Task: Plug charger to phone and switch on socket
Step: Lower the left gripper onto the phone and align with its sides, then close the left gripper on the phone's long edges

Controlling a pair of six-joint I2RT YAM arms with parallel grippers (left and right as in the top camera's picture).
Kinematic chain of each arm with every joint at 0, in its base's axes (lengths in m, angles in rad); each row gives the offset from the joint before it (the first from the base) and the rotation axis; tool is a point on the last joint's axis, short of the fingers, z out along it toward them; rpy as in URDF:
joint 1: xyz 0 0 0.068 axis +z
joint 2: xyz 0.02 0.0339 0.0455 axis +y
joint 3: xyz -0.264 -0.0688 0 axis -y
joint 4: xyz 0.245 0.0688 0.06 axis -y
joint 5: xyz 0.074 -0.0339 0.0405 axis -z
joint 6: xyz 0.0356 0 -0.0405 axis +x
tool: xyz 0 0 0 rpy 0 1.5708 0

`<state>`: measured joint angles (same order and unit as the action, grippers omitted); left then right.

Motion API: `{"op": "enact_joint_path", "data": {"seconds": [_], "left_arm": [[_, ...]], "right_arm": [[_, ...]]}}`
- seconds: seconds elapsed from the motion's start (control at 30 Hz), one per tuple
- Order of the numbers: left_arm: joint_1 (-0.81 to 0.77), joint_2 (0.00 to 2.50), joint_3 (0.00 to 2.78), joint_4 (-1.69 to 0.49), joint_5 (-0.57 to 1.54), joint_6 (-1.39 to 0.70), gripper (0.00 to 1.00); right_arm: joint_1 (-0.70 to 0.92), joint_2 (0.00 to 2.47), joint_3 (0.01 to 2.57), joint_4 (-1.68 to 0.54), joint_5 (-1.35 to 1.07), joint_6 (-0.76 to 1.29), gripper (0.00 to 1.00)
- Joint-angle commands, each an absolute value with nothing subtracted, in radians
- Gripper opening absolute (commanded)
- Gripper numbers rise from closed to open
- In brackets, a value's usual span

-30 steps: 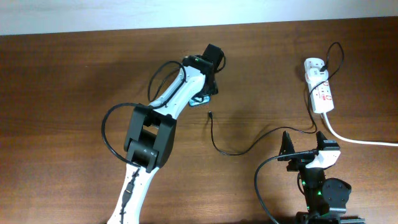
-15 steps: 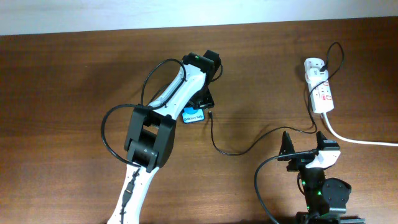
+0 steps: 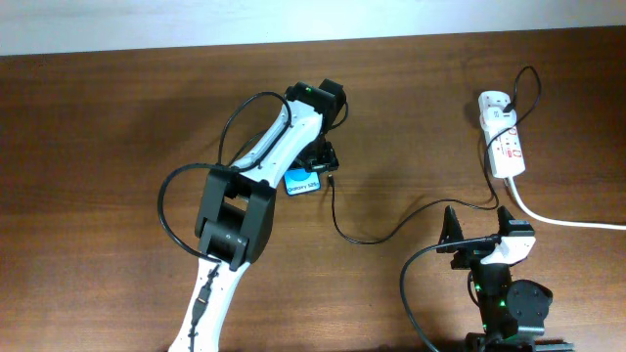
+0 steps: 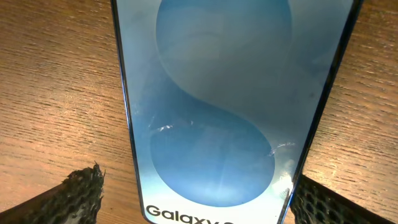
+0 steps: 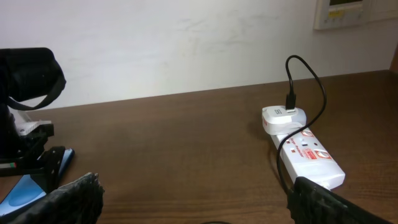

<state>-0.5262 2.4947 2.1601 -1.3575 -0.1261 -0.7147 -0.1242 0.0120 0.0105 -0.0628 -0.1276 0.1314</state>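
Note:
The phone point(image 3: 302, 182), blue screen up, lies on the table and fills the left wrist view point(image 4: 217, 93). My left gripper point(image 3: 320, 159) is open and straddles the phone's near end point(image 4: 202, 208); there is a gap at the left finger, and the right finger is at the phone's edge. The charger's plug tip point(image 3: 333, 179) lies just right of the phone. Its thin black cable point(image 3: 364, 241) runs to the white socket point(image 3: 504, 145), which also shows in the right wrist view point(image 5: 308, 155). My right gripper point(image 3: 478, 231) is open and empty point(image 5: 202, 208), near the front edge.
A white adapter point(image 5: 283, 116) is plugged into the socket's far end. The socket's thick white cord point(image 3: 562, 221) trails off to the right. The left arm point(image 3: 264, 156) stretches diagonally over the table's middle. A white wall lies beyond the far table edge.
A second ago the phone was under the left gripper; it now lies closer to the front, next to the plug tip. The right arm has not moved.

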Motion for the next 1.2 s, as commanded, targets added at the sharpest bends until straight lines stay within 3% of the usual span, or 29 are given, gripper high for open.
{"op": "enact_joint_path", "data": {"seconds": [0.0, 0.1, 0.3, 0.43, 1.17], "left_arm": [[-0.526, 2.588, 2.119, -1.330, -0.138, -0.640, 0.99], [-0.492, 2.588, 2.175, -1.342, -0.115, -0.567, 0.99], [-0.411, 2.588, 2.324, -1.343, 0.126, -0.386, 0.99], [-0.396, 2.588, 2.325, -1.338, 0.142, -0.364, 0.99], [-0.427, 2.588, 2.242, -1.302, 0.078, -0.556, 0.99]], "right_arm": [[-0.118, 0.004, 0.006, -0.068, -0.122, 0.136, 0.99], [-0.118, 0.004, 0.006, -0.068, -0.122, 0.136, 0.99], [-0.118, 0.004, 0.006, -0.068, -0.122, 0.137, 0.99], [-0.118, 0.004, 0.006, -0.068, -0.122, 0.136, 0.99], [-0.118, 0.004, 0.006, -0.068, -0.122, 0.136, 0.99]]}}
